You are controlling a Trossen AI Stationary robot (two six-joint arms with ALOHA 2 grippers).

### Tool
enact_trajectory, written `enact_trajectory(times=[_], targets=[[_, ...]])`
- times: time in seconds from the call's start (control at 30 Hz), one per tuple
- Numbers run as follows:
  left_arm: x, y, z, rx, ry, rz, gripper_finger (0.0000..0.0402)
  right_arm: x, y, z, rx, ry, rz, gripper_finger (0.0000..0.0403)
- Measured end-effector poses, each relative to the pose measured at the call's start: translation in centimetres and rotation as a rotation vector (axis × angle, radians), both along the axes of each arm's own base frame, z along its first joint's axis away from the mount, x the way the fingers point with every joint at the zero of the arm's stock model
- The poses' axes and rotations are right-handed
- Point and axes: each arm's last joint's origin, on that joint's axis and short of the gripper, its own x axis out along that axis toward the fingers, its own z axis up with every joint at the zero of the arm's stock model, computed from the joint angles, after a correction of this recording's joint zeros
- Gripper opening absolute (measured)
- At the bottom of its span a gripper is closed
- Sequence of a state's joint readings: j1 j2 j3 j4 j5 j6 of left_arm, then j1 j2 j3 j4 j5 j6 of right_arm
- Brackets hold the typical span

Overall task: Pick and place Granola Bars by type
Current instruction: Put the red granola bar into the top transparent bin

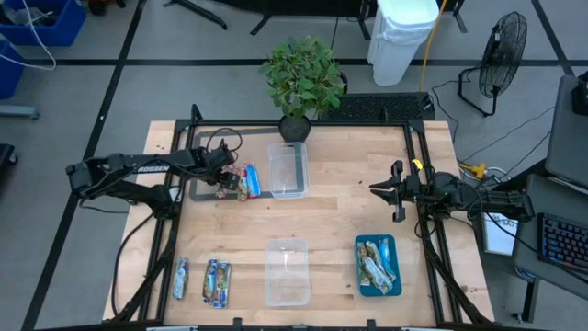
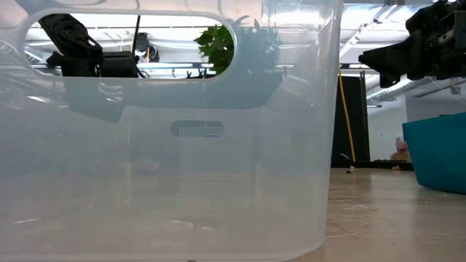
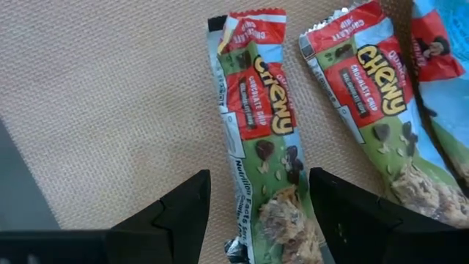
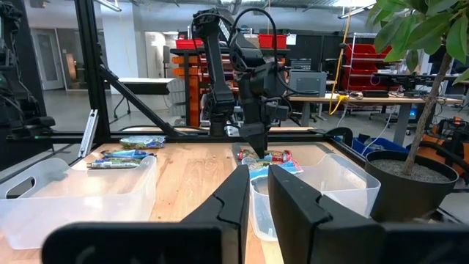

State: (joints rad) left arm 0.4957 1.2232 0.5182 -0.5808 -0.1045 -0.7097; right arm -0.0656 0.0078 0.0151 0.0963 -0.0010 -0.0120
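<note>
Three red-blue Granola Bars (image 1: pixel 243 181) lie flat on a grey mat (image 1: pixel 204 181) at the table's far left. My left gripper (image 3: pixel 258 180) hangs open just above them, pointing down, one finger on each side of the leftmost bar (image 3: pixel 256 125); I see no touch. In the right wrist view the left gripper (image 4: pixel 255 139) stands over these bars (image 4: pixel 267 155). Blue-white bars (image 1: pixel 217 282) lie on the near left of the table. Green-gold bars (image 1: pixel 375 262) lie in the teal tray (image 1: pixel 359 276). My right gripper (image 1: pixel 378 189) waits shut above the table's right side.
One clear tub (image 1: pixel 287 170) stands on the mat's right end and a second (image 1: pixel 287 272) at the near middle, filling the low view (image 2: pixel 167 131). A potted plant (image 1: pixel 299 78) stands at the far edge. Bare wood lies between the tubs and around the right gripper.
</note>
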Motion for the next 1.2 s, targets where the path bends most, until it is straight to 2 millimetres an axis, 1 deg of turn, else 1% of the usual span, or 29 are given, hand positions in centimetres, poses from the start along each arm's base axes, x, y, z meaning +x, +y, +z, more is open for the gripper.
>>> enact_trajectory(times=[0.07, 0.17, 0.53, 0.6, 0.77, 0.93, 1.07, 1.2], targets=[[0.0, 0.0, 0.0, -0.006, -0.003, -0.002, 0.0221, 0.0, 0.0, 0.0, 0.0, 0.0, 0.0, 0.0043], [0.0, 0.0, 0.0, -0.005, -0.003, -0.006, 0.019, 0.0, 0.0, 0.0, 0.0, 0.0, 0.0, 0.0044], [0.0, 0.0, 0.0, 0.004, 0.004, -0.043, 0.0033, 0.0, 0.0, 0.0, 0.0, 0.0, 0.0, 0.0045], [0.0, 0.0, 0.0, 0.007, 0.007, -0.053, 0.0013, 0.0, 0.0, 0.0, 0.0, 0.0, 0.0, 0.0045], [-0.1, 0.0, 0.3, 0.027, -0.005, -0.077, 0.0012, 0.0, 0.0, 0.0, 0.0, 0.0, 0.0, 0.0043], [-0.3, -0.1, 1.4, 0.078, -0.061, -0.087, 0.0007, 0.0, 0.0, 0.0, 0.0, 0.0, 0.0, 0.0045], [-0.3, -0.1, 2.7, 0.149, -0.153, -0.118, 0.0005, 0.0, 0.0, 0.0, 0.0, 0.0, 0.0, 0.0043], [-0.1, -0.1, 4.1, 0.225, -0.265, -0.188, 0.0005, 0.0, 0.0, 0.0, 0.0, 0.0, 0.0, 0.0045]])
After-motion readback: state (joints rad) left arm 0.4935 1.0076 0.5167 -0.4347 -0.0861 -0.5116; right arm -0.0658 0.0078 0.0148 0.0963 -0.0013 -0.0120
